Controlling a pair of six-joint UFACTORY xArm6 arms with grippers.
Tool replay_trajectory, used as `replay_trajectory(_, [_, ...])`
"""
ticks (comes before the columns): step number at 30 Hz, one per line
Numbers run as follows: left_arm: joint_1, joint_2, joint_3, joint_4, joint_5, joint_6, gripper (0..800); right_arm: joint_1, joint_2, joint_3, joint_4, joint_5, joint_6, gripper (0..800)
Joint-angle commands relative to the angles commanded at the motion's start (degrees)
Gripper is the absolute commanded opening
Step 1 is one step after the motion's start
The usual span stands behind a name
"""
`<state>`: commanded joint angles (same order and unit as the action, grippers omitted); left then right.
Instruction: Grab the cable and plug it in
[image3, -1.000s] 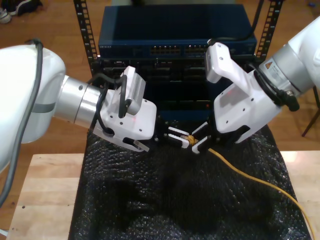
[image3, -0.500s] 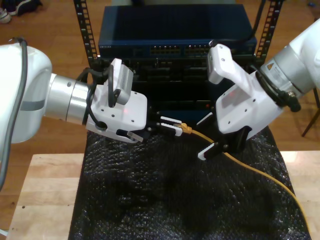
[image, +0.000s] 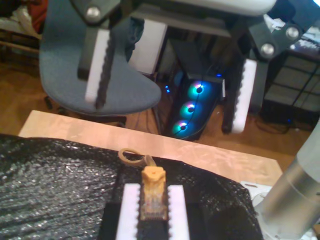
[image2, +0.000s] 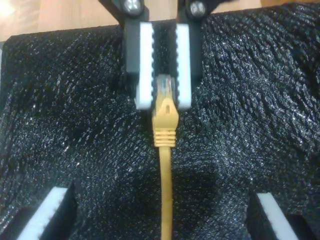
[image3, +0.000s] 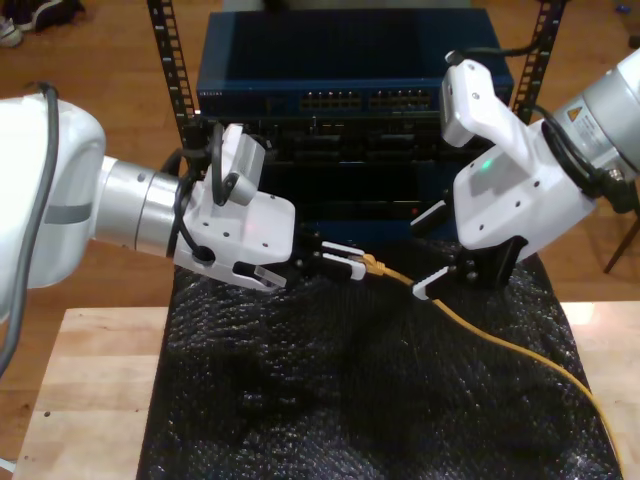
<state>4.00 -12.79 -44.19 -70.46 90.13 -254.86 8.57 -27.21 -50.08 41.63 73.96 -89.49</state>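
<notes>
Black bubble-wrap mat (image3: 350, 400) spread over a wooden table (image3: 90, 380), with a metal rack (image3: 165, 60) behind it in the exterior view, holding a blue switch (image3: 350, 70) with rows of ports on its top shelf and darker units below. Over the mat's far edge, my first gripper (image3: 350, 265), reaching in from the exterior view's left, clamped tight on the plug (image3: 372, 264) of the yellow cable (image3: 500, 345). Opposite it, near but not touching, my second gripper (image3: 425, 252), on the arm at the exterior view's right, with jaws spread wide and nothing between them. From the plug, the cable sloping down past the lower finger of my second gripper, then across the mat to the exterior view's lower right corner. Shown more closely in the second wrist view: clear plug (image2: 164, 87) pinched between the white toothed pads of my first gripper (image2: 163, 100), ribbed yellow boot just outside the pads, cable (image2: 166, 190) running straight toward the camera between the parted fingers of my second gripper (image2: 161, 195). Seen from the other side in the first wrist view: plug (image: 152, 197) sandwiched in my first gripper (image: 152, 190), a loop of cable just beyond it, my second gripper (image: 165, 112) gaping above, and past the table a blue office chair (image: 75, 65) and a computer (image: 192, 107) with glowing fans.
</notes>
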Motion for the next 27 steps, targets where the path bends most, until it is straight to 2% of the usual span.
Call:
replay_trajectory(11, [3.4, 2.3, -0.3, -0.7, 5.1, -4.5, 8, 0.3, -9.4, 2.9, 0.2, -5.0, -12.2, 798])
replay_trajectory(16, [3.6, 2.6, -0.4, -2.9, 7.7, -4.4, 7, 0.4, -12.3, 4.1, 0.3, -5.6, -13.4, 799])
replay_trajectory(23, [6.0, 6.6, -1.9, -5.8, 13.9, -4.5, 7, 0.7, -14.8, 4.1, 0.2, -7.9, -15.6, 796])
replay_trajectory(27, [6.7, 7.7, -2.4, -6.0, 15.6, -4.5, 7, 3.1, -14.9, 4.3, 0.2, -8.3, -16.9, 796])
